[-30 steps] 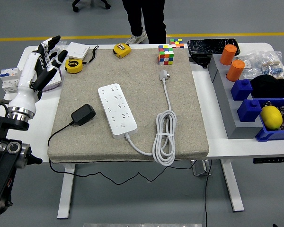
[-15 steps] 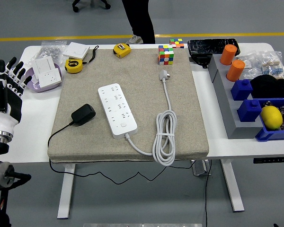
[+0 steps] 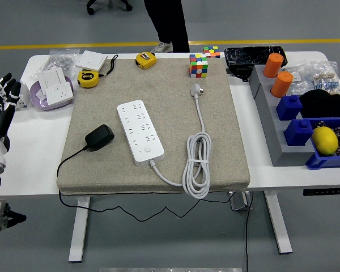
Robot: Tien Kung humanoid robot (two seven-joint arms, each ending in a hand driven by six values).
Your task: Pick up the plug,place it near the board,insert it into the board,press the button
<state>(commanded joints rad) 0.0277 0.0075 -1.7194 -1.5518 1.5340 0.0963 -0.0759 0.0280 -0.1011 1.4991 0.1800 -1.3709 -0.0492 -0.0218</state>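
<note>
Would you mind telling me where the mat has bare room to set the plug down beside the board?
Bare mat lies between the plug and the board, and right of the coiled cable out to the mat's edge. The far strip behind the board is free too. The bins on the right are crowded. The left hand hangs off the table's left edge.

Left hand [image 3: 1, 105] part cut off at edge, person [image 3: 169, 22] cropped at top

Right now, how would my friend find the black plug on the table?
Look at the big tan mat covering the white table. On its left side, beside the long white power strip, lies the black plug. It is the only black thing on the mat, and a thin black cord runs from it.
</note>
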